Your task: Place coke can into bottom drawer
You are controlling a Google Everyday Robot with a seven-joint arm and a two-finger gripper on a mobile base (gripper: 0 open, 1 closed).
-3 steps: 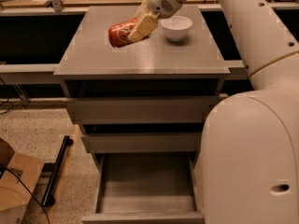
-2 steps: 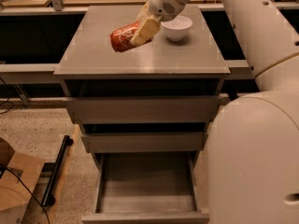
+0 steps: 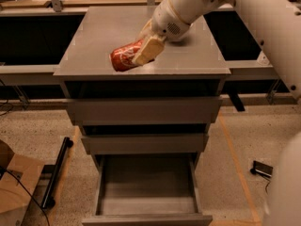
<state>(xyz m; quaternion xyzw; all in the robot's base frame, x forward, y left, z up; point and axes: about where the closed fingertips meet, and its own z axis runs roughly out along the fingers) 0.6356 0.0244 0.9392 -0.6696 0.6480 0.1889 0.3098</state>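
Looking down the front of the cabinet, I have the coke can (image 3: 124, 57) near the front edge of the cabinet top (image 3: 99, 32), left of centre, with a narrow strip of grey between it and the lip. It is held on its side, tilted, silvery end toward the left. It hangs clear above the surface.

The gripper (image 3: 141, 55) is clamped around the can's right half, and one cream finger (image 3: 149, 48) runs across the red body. The white arm (image 3: 263, 13) comes in from the upper right and slopes down and left over the back of the top, wrist bent toward the can.

Below the lip, the two upper drawer fronts (image 3: 143, 110) sit flat, one above the other. The bottom drawer (image 3: 100, 185) is pulled out toward me, well past those fronts, showing its low side walls and grey floor. The can is not in it.

The robot body (image 3: 287, 187) shows only in the bottom right corner. A cardboard box (image 3: 16, 185) and a black bar (image 3: 56, 173) lie on the floor to the left.
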